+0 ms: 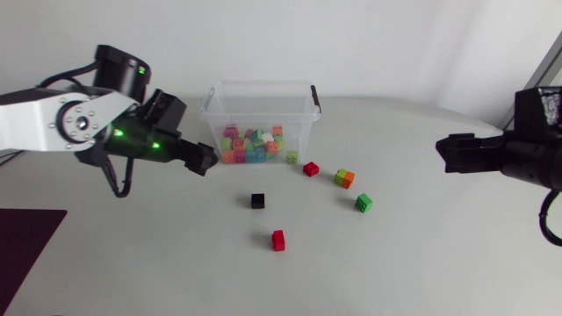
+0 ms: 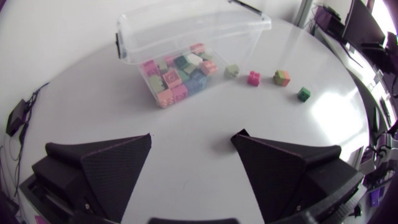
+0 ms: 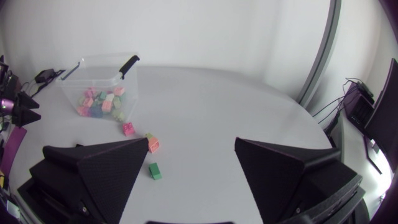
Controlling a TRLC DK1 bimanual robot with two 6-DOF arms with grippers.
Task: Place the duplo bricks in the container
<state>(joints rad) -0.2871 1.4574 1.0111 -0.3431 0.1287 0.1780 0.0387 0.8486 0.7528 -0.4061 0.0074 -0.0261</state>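
The clear plastic container [image 1: 259,114] stands at the back middle of the table, with several coloured duplo bricks [image 1: 253,145] in it. Loose on the table lie a red brick [image 1: 311,168], a green-and-orange brick [image 1: 344,178], a green brick [image 1: 363,203], a black brick [image 1: 257,201] and another red brick [image 1: 278,240]. A pale green brick [image 2: 231,71] lies against the container's corner. My left gripper [image 1: 206,160] hovers open just left of the container, nothing between its fingers [image 2: 118,168]. My right gripper [image 1: 448,151] hangs open at the far right, well away from the bricks.
A dark red mat [image 1: 26,250] lies at the table's front left corner. The container [image 3: 99,81] has black handle clips on its rim. The table's curved edge runs behind the container.
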